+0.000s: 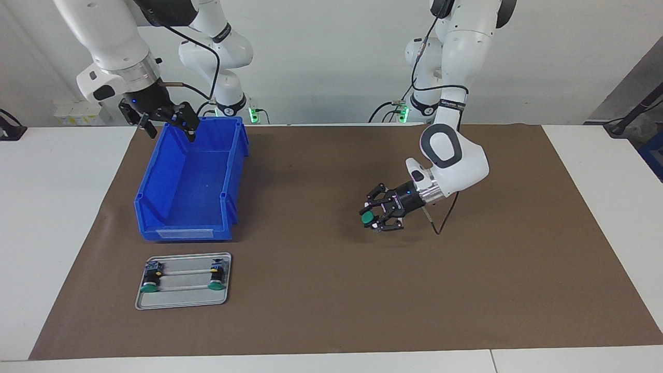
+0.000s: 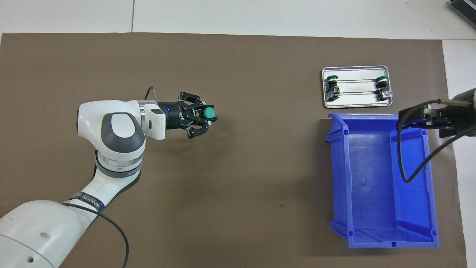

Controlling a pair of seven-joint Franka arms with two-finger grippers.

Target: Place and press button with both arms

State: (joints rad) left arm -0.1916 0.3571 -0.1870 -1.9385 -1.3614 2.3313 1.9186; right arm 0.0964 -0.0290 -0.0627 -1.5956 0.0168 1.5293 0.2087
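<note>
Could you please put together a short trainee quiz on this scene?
1. True or false: the button lies in the blue bin.
2. How many green-capped buttons sit on the metal tray?
3. The right tool is over: A) the metal tray B) the blue bin's rim C) the bare mat.

Key:
1. False: the left tool holds it above the brown mat.
2. Two.
3. B; it is open and holds nothing.
</note>
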